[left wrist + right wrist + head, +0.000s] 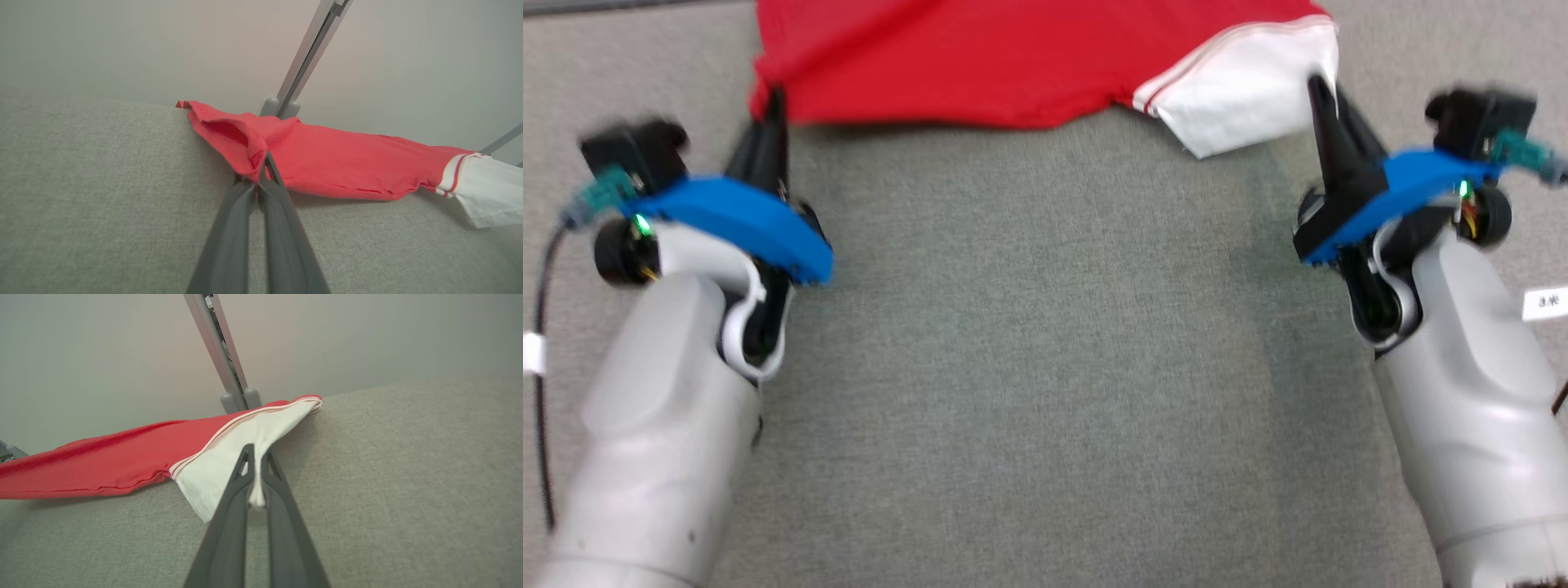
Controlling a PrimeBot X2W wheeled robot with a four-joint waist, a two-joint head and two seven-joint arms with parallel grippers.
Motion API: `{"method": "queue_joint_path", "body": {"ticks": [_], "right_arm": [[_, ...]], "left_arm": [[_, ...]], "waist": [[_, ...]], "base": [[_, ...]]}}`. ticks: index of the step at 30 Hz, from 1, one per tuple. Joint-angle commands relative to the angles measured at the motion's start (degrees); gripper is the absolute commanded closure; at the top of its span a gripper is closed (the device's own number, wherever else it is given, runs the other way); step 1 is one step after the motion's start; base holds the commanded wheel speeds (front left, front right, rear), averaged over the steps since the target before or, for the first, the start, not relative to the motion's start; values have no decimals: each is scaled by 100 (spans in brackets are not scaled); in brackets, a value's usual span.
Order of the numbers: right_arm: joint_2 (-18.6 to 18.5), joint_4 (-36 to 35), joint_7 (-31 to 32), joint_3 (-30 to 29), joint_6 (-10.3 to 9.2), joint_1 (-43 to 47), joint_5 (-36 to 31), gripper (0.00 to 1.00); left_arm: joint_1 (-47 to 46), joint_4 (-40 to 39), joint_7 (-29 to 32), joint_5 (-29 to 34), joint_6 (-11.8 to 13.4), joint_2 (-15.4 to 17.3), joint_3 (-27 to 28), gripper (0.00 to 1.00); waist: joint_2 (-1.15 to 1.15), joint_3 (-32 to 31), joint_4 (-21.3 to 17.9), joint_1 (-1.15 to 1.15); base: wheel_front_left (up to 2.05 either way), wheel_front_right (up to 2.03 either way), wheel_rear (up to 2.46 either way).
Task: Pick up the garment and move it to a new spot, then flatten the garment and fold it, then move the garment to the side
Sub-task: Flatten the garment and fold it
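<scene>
Head view has the left gripper (774,106) clamped on a red corner of the garment (980,65), and the right gripper (1319,91) pinching its white end. The garment spans from one gripper's fingertips to the other's and spreads beyond them over the grey cloth surface (1045,343).
</scene>
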Motion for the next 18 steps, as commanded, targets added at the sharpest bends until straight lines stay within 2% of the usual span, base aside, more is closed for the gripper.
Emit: {"method": "queue_joint_path", "body": {"ticks": [1,5,9,11,12,15,16,17,18], "right_arm": [[-36,-5,107,-195,3,416,57,100],[19,-227,474,-478,3,1110,-46,100],[112,-796,952,-724,3,1832,-187,100],[146,-1184,1261,-899,3,2216,-269,100],[194,-1629,1655,-1044,2,2617,-339,100],[238,-2379,2334,-1267,2,3260,-508,100],[238,-2379,2334,-1267,2,3260,-508,100],[255,-2921,2794,-1406,2,3715,-611,100],[261,-3177,3011,-1460,2,3934,-647,100]], "left_arm": [[311,148,19,-137,-17,-91,-6,100],[835,280,42,-302,17,-199,-19,100],[1353,224,-21,-321,89,-145,-42,100],[1606,127,-47,-390,98,-144,-28,100],[1859,-6,-63,-399,96,-127,-45,100],[2215,-216,-76,-431,114,-102,-83,100],[2215,-216,-76,-431,114,-102,-83,100],[2442,-371,-91,-489,173,-135,-72,100],[2556,-437,-80,-488,224,-128,-78,100]], "waist": [[0,-276,14,1],[0,-704,121,1],[0,-1054,204,1],[0,-1196,234,1],[0,-1319,264,1],[0,-1486,318,1],[0,-1486,318,1],[0,-1589,370,1],[0,-1626,381,1]], "base": [[0,0,0],[0,0,0],[0,0,0],[0,0,0],[0,0,0],[0,0,0],[0,0,0],[0,0,0],[0,0,0]]}}
